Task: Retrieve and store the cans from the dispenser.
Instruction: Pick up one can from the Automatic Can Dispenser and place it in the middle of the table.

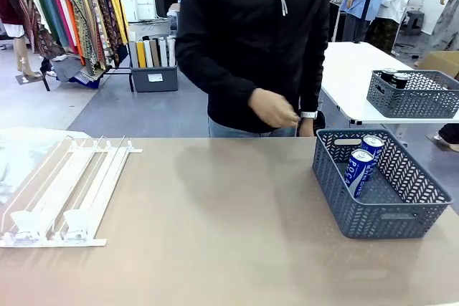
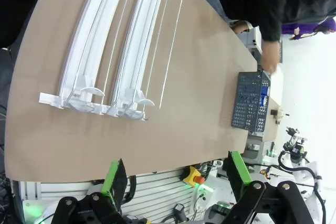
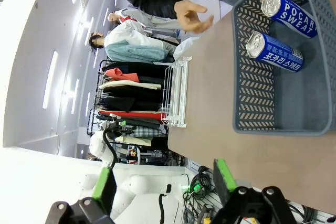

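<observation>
The dispenser [image 1: 72, 188], a sloped white-and-clear rack, lies at the table's left with nothing in its lanes. Two blue Pocari Sweat cans [image 1: 372, 147] [image 1: 356, 170] lie side by side in a grey lattice basket [image 1: 337, 188] at the right. In the left wrist view my left gripper [image 2: 176, 174] stands open above the table's near edge, well short of the dispenser [image 2: 121, 40]. My right gripper [image 3: 164, 179] is open too, off the near edge of the table, with the cans [image 3: 291, 9] [image 3: 275, 51] and the basket [image 3: 252, 93] ahead of it.
A person in a black top stands at the far side with one hand [image 1: 276, 109] held above the table edge. A second grey basket [image 1: 412, 98] with dark cans sits on a white table behind. The brown tabletop [image 1: 215, 220] lies bare between dispenser and basket.
</observation>
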`<state>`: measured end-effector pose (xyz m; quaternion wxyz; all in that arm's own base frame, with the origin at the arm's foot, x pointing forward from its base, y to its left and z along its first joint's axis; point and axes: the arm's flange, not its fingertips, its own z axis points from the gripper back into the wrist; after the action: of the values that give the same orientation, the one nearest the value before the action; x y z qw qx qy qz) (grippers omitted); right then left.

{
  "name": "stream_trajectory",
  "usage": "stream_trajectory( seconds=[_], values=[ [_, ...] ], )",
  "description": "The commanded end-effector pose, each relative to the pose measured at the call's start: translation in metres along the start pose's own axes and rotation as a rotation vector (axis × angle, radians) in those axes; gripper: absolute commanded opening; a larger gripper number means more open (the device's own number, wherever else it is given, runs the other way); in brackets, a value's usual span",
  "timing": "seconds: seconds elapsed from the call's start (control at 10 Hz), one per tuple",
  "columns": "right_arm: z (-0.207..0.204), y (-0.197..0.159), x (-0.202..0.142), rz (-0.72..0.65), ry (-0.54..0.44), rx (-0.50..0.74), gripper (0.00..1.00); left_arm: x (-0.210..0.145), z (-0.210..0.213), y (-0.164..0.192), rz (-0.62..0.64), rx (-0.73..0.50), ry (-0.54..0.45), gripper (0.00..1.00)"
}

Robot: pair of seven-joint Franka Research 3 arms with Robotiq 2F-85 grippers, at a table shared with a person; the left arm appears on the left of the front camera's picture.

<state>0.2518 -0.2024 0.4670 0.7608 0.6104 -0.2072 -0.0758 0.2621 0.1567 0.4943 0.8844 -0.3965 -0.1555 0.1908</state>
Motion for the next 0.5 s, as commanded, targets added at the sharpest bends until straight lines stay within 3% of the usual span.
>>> stream_trajectory(
  seconds=[0.0,0.4],
  values=[
    [0.0006,0.0022,0.0015,0.013,-0.007,0.014,1.0,-0.0003,0.0003,0.0001,-0.014,-0.023,-0.002,1.0],
    [0.0006,0.0022,0.0015,0.013,-0.007,0.014,1.0,-0.0003,0.0003,0.0001,-0.014,-0.023,-0.002,1.0]
  ],
)
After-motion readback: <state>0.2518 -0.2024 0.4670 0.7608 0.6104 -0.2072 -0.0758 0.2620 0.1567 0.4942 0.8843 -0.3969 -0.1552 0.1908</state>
